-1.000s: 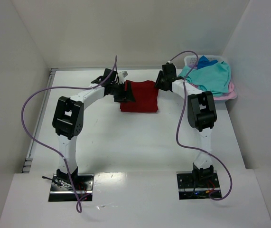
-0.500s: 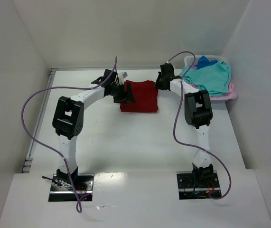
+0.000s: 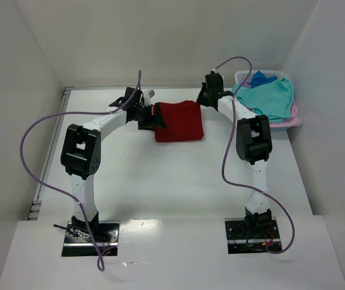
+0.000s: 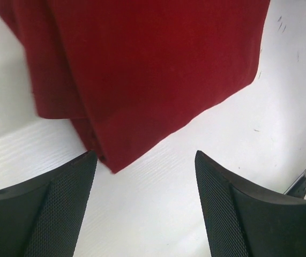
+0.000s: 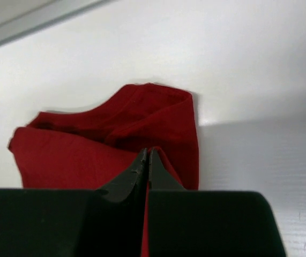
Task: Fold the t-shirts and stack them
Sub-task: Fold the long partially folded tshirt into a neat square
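Quick count for you: four t-shirts in all, one basket, two arms. The dark red t-shirt point(image 3: 181, 122) is the only one out on the counter point(image 3: 160, 175). It lies folded into a rough square toward the far side, between the two pincers. The other three are piled in the pale basket point(image 3: 242, 75) at the far right corner. The teal t-shirt point(image 3: 267, 98) sits on top and spills over the rim, the pink t-shirt point(image 3: 287, 121) shows only as a strip underneath, and the blue t-shirt point(image 3: 261, 78) is just a bit poking up at the back (so don't ask me how those two are lying). Most of the basket is buried under cloth. Your left pincer point(image 4: 144, 160) has its fingers wide apart at the red shirt's left edge, with a layered corner of it just ahead of the tips. Whether it touches the cloth, I can't tell. Your right pincer point(image 5: 146, 154) is squeezed together at the shirt's far right corner, with a fold of red rising into the tips and a red sliver between the fingers. Both wrist views cut the shirt off, so only the overhead view shows its full outline.
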Action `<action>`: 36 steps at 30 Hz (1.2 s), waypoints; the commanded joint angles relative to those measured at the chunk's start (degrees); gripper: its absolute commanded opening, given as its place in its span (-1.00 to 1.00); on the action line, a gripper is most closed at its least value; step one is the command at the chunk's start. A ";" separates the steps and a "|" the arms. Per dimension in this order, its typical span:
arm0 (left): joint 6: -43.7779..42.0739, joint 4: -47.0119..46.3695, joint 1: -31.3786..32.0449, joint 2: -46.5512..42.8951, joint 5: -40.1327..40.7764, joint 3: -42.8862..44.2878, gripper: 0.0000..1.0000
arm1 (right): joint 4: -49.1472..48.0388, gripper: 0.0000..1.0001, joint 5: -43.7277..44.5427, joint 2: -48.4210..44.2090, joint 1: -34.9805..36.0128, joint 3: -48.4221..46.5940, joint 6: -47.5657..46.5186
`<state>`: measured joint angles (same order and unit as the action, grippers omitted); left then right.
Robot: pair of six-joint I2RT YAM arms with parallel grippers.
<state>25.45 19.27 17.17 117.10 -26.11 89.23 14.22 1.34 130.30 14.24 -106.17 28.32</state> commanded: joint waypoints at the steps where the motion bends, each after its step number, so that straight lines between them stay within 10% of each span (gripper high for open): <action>1: -0.93 -1.43 -0.91 -3.19 0.00 -0.02 0.64 | -1.91 -1.00 0.68 -3.13 0.09 -5.18 -1.33; 26: -1.99 -1.43 -1.96 -4.86 0.00 -2.92 0.64 | 5.29 -0.70 -2.31 20.07 0.09 -33.39 -2.92; 30: -1.99 -1.43 -1.96 -5.48 0.00 -3.45 0.64 | 9.07 0.09 -1.61 22.98 -0.44 -39.81 -3.44; 36: -1.46 -1.95 -1.96 -6.00 -0.52 -3.45 0.66 | 9.69 0.48 0.41 21.75 -0.97 -40.43 -3.44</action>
<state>25.23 18.87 15.46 114.74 -25.74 85.93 22.37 0.23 153.25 13.96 -143.81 25.63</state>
